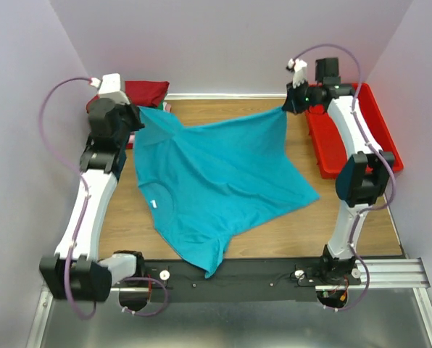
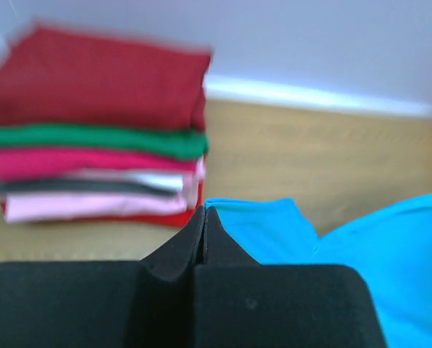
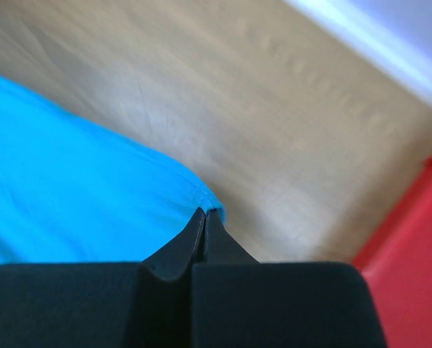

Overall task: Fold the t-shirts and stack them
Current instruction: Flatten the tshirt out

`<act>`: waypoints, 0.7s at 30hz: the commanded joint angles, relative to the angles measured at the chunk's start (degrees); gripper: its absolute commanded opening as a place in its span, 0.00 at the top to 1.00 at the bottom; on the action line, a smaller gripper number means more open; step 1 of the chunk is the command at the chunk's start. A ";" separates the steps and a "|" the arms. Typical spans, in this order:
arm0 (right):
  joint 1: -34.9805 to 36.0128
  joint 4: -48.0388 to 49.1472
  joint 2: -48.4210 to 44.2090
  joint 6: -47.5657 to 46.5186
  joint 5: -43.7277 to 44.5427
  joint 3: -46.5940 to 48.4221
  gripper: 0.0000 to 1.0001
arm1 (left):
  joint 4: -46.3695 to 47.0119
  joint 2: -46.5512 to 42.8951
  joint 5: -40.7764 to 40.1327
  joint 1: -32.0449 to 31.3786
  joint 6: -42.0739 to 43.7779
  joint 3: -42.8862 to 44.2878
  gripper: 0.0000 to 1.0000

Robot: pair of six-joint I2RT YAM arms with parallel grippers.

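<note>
A teal t-shirt (image 1: 216,181) lies spread over the wooden table, its two far corners lifted. My left gripper (image 1: 138,114) is shut on its far left corner (image 2: 245,225). My right gripper (image 1: 287,107) is shut on its far right corner (image 3: 165,196). A stack of folded t-shirts (image 2: 100,138), dark red on top, then green, magenta and light pink, sits at the far left, just beyond the left gripper; its dark red top also shows in the top view (image 1: 149,90).
A red plastic bin (image 1: 332,141) stands at the right, under the right arm. White walls close the table on three sides. A black rail (image 1: 259,279) runs along the near edge.
</note>
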 commanded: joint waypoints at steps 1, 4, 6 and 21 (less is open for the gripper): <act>-0.12 -5.12 -7.99 -2.71 0.16 8.85 1.00 | 2.82 -9.43 -3.02 0.12 -2.02 0.72 1.00; -0.12 -6.36 -12.65 -3.07 -0.02 15.53 1.00 | 3.88 -16.90 -2.85 0.04 -3.25 2.74 1.00; -0.12 -6.36 -15.11 -2.81 0.16 20.52 1.00 | 4.49 -21.55 -2.93 0.04 -4.04 4.58 1.00; -0.20 4.71 -35.85 3.00 2.62 29.78 1.00 | 5.99 -29.49 3.65 0.12 -8.78 29.63 1.00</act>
